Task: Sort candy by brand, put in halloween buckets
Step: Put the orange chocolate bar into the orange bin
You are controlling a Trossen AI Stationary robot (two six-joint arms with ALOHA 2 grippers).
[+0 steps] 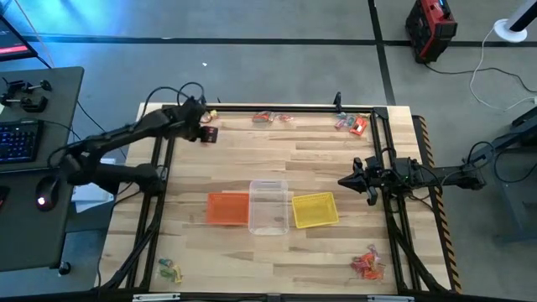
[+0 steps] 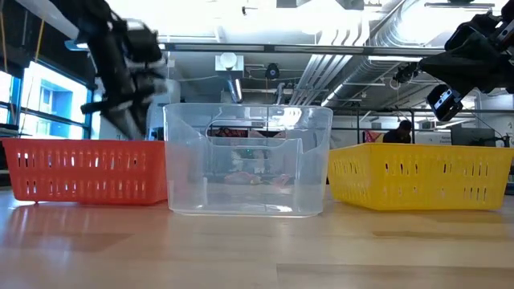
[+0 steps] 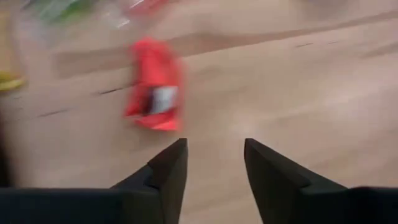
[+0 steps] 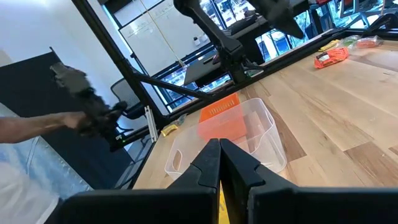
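Left gripper at far-left of table, fingers apart, holding nothing. Red candy lies on the wood just beyond its tips, not touching. Right gripper closed, empty, hovering right of yellow bucket.

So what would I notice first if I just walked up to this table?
Probably the three little tubs in a row in the middle: the orange tub, the clear tub and the yellow tub. Then the left end effector, open near the far edge right by a red candy. Small piles of candy also sit near the table's corners.
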